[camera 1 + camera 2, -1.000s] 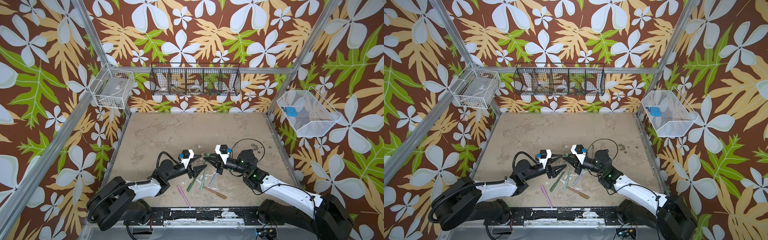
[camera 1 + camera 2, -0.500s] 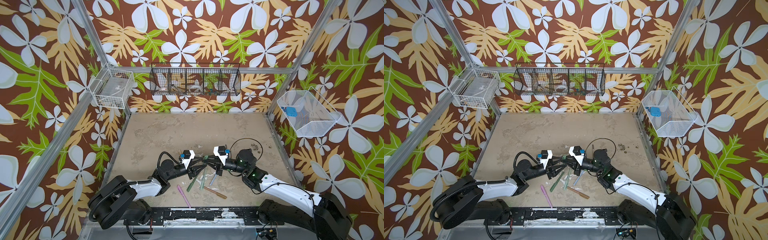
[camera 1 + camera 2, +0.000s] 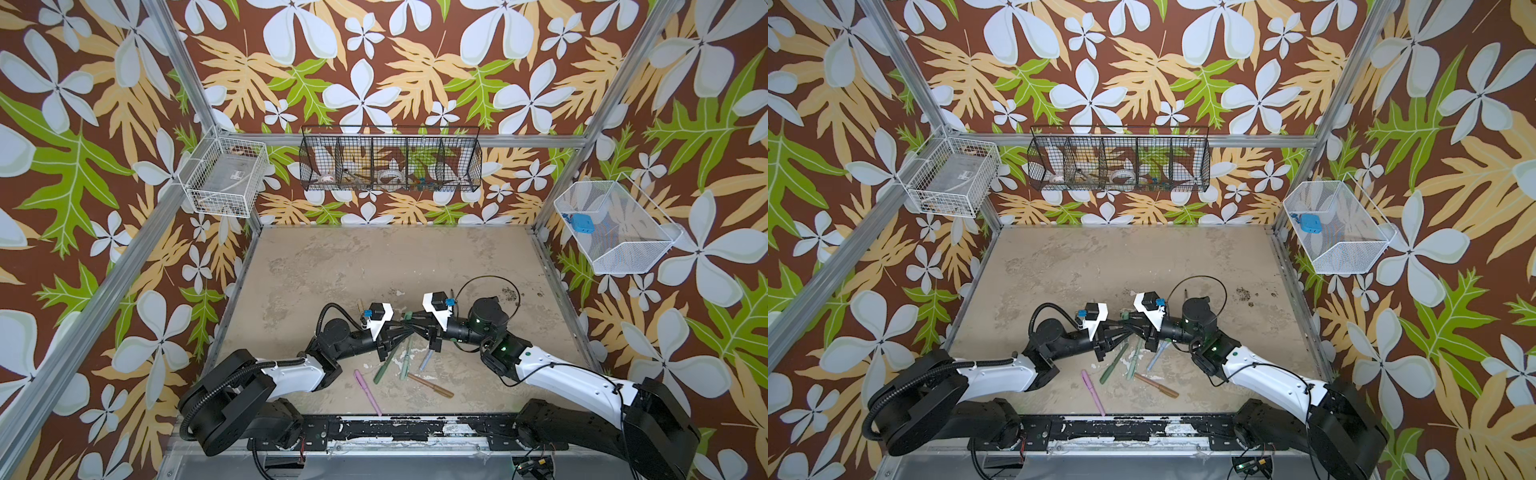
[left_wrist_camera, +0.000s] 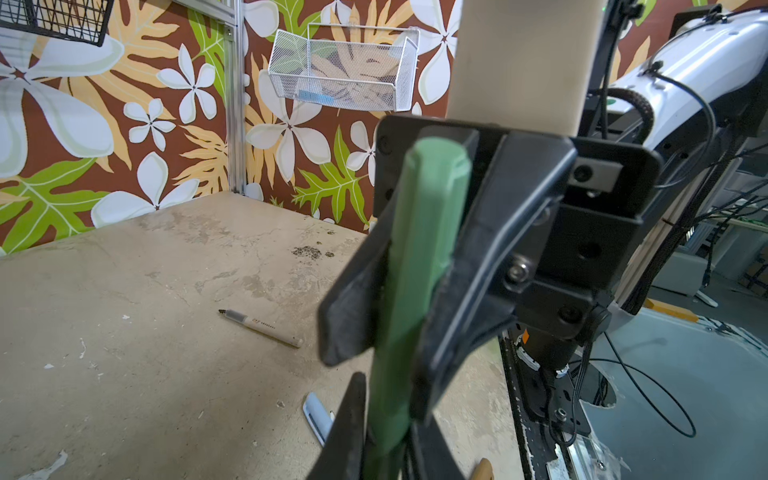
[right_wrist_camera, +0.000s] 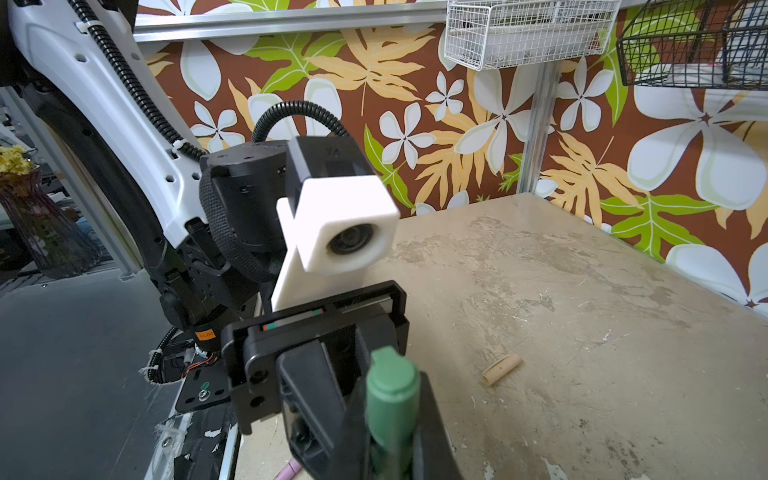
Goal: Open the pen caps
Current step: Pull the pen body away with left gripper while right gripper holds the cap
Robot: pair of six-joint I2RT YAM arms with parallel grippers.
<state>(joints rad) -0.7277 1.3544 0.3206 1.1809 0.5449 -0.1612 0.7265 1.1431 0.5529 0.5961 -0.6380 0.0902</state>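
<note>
A green pen (image 4: 419, 257) hangs above the table between both grippers. My left gripper (image 4: 386, 451) is shut on its darker near end. My right gripper (image 5: 392, 453) is shut on the pen (image 5: 390, 395) further along. In both top views the grippers meet tip to tip, left gripper (image 3: 400, 331) against right gripper (image 3: 415, 322), with a bit of green pen (image 3: 406, 317) showing between them. A loose beige cap (image 5: 500, 369) lies on the table. A light blue cap (image 4: 318, 417) lies partly hidden by my left finger.
Below the grippers lie a pink pen (image 3: 368, 392), a dark green pen (image 3: 384, 365), a pale green pen (image 3: 406, 359), a light blue pen (image 3: 426, 360) and a brown pen (image 3: 430, 385). An uncapped beige pen (image 4: 262, 326) lies further back. Wire baskets (image 3: 390, 164) hang on the walls.
My left gripper has moved right up to the right gripper and gone from open to shut on the green pen. The right gripper has kept its grip and barely moved.
</note>
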